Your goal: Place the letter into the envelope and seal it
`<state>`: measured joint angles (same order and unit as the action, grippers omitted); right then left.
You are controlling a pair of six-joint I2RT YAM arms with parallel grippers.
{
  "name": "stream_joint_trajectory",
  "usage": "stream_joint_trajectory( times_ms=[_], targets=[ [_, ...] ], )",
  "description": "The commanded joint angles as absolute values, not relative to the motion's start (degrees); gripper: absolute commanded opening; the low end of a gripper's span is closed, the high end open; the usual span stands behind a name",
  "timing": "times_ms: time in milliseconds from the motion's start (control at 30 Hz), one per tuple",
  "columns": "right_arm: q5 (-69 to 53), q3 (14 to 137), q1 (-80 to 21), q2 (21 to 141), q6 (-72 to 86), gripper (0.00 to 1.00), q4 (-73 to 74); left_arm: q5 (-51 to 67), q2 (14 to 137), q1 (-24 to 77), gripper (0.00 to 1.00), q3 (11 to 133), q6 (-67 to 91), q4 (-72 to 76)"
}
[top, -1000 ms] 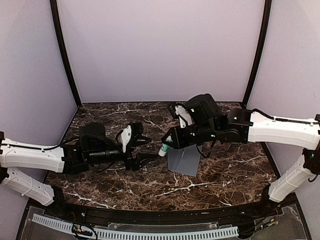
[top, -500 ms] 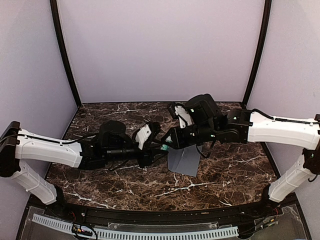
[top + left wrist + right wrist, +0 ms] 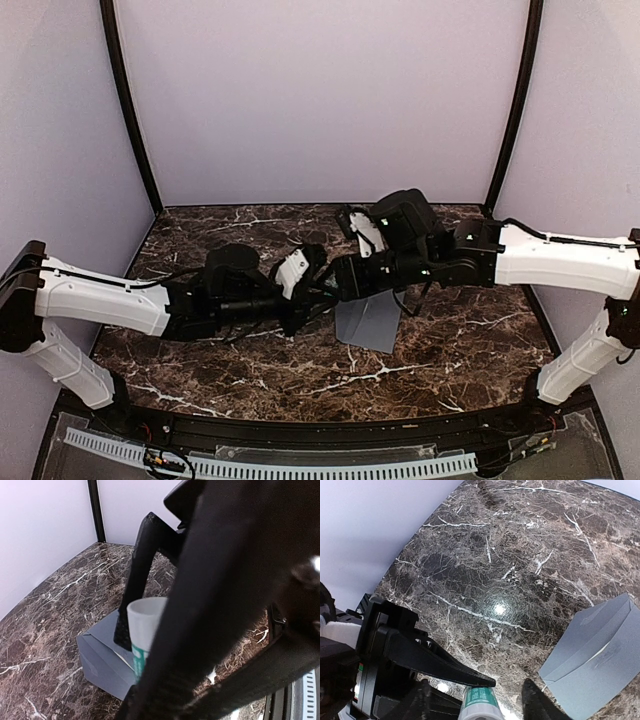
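Top view: left gripper (image 3: 310,284) and right gripper (image 3: 338,282) sit nose to nose over the middle of the marble surface (image 3: 250,372). The meeting point is buried in black housing, so I can't read either set of jaws from here. Envelope (image 3: 370,326) lies flat just near-side and right of that point, with its far end under the right wrist. Right arm is clearly the nearer one. Can't read the long axis from above with that end hidden.

Left wrist: glue stick (image 3: 145,624) with white cap and green label, cap end up in this view, off the surface. One right finger (image 3: 139,570) runs down along its far side. My own left fingers are a close black blur across the frame and the tube is half behind one. Still, I judge the left jaws are closed on it. Envelope sits below and behind the tube, flap folded down. A pale sliver (image 3: 123,656) at the flap line is possibly the letter's edge. No loose letter in any view, so I judge it's inside.

Right wrist: tube sits between the right jaws at the bottom edge, and they are opening round it. I read it as being let go to the left gripper. Tube axis points out at the left gripper, with one left fingertip just over it. Envelope is off to the lower right, long axis diagonal, apart from the tube. Label is a green band with pale marks. Nothing legible, no brand.

Next, as I judge it: right gripper backs away empty, leaving the tube in the left.
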<state>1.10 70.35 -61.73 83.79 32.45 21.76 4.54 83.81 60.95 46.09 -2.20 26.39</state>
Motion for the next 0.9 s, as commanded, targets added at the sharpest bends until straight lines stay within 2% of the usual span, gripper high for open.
stream_joint_trajectory(
  times_ms=[0,133,200,367,600,867],
  targets=[
    [3.7,69.1,-61.4,82.6,31.4,0.70,19.9,1.6,81.9,61.3,0.00,47.5,-0.3,23.5],
    [9.4,67.5,-60.9,80.2,30.6,0.86,21.8,-4.4,80.6,61.3,0.00,46.4,4.8,15.7],
    [11.9,66.2,-60.3,79.2,30.8,0.90,22.6,-8.1,80.8,61.3,0.00,47.1,7.8,10.1],
    [17.7,62.3,-58.2,77.3,32.9,0.91,24.7,-14.2,82.0,60.7,0.00,48.3,15.9,-1.6],
    [22.0,57.1,-55.5,73.9,34.5,0.92,25.6,-12.0,85.1,55.4,0.06,50.3,25.3,-17.1],
    [22.5,54.8,-54.2,72.3,33.7,0.93,24.8,-9.8,89.0,49.4,0.10,49.0,29.1,-20.9]
  ],
)
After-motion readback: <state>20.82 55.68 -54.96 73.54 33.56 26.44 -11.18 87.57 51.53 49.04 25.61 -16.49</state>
